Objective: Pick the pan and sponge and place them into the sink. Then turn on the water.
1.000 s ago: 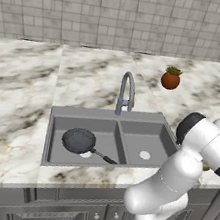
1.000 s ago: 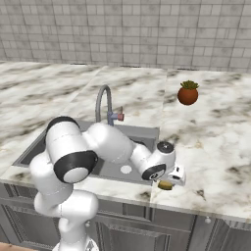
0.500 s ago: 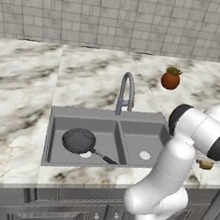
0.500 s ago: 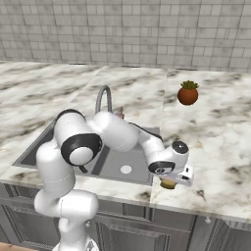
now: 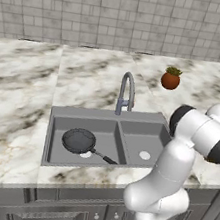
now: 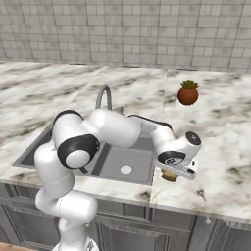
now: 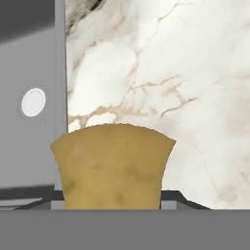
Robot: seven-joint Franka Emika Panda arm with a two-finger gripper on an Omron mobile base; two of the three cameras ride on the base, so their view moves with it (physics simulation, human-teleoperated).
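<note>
A: The sponge (image 7: 112, 166) is sitting right in the claw, filling the near part of the hand view, a yellow-brown block pinched from both sides.

B: And from the right base camera the claw (image 6: 170, 175) is gripping that sponge (image 6: 169, 176) just under the white wrist, above the marble counter (image 6: 215, 147), just past the sink's right rim.

A: The sink (image 6: 142, 172) is lying beside the claw, toward the arm's base, its pale drain (image 7: 32, 102) showing off to one side in the hand view.

B: The pan (image 5: 79, 141) is resting well away from the claw, down in the far basin, handle pointing toward the divider.

A: The faucet (image 5: 127, 92) is standing behind the basins, and the red pot with the plant (image 6: 188, 92) is sitting farther back on the counter, well beyond the claw.
</note>
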